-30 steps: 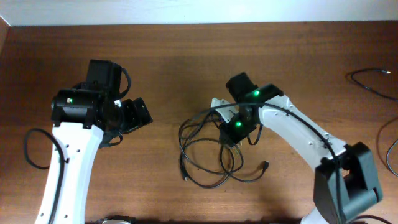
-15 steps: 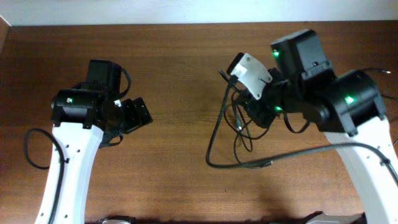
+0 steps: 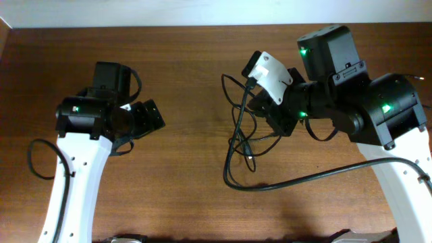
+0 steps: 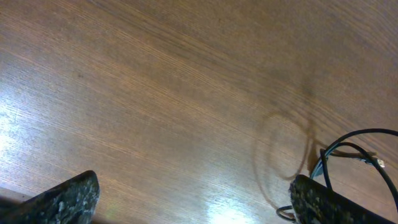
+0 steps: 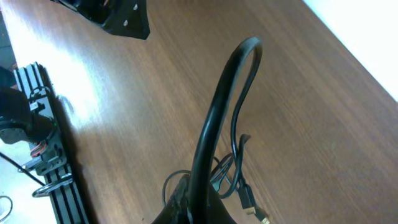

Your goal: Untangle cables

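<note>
Pinching the cables [image 3: 237,138] in the right gripper [image 5: 189,208], jaws clamped on one thick strand, going by the right wrist view with that strand rising straight out from between the fingers, arching over and dropping back down. Holding the bundle up above the table [image 3: 182,61], right of centre, probably for letting gravity pull the loops apart and for exposing the crossings. Dangling thinner loops and a small plug [image 5: 246,198] below the arch, apparently hanging free rather than lying flat; not confirming from overhead any contact between the lowest loop and the wood. Trailing the wrist camera's own cable out toward the right side, not part of the knot. Parking the left gripper [image 3: 148,119] well apart to the left, claw spread wide and holding nothing, fingertips [image 4: 62,200] showing at the bottom corners of the left wrist view with bare wood between them; probably waiting high and angled toward the bundle for taking a second strand. Judging the task as mid-way: tangle lifted, loops not yet separated. Risking a tighter knot by pulling without a second grip.
</note>
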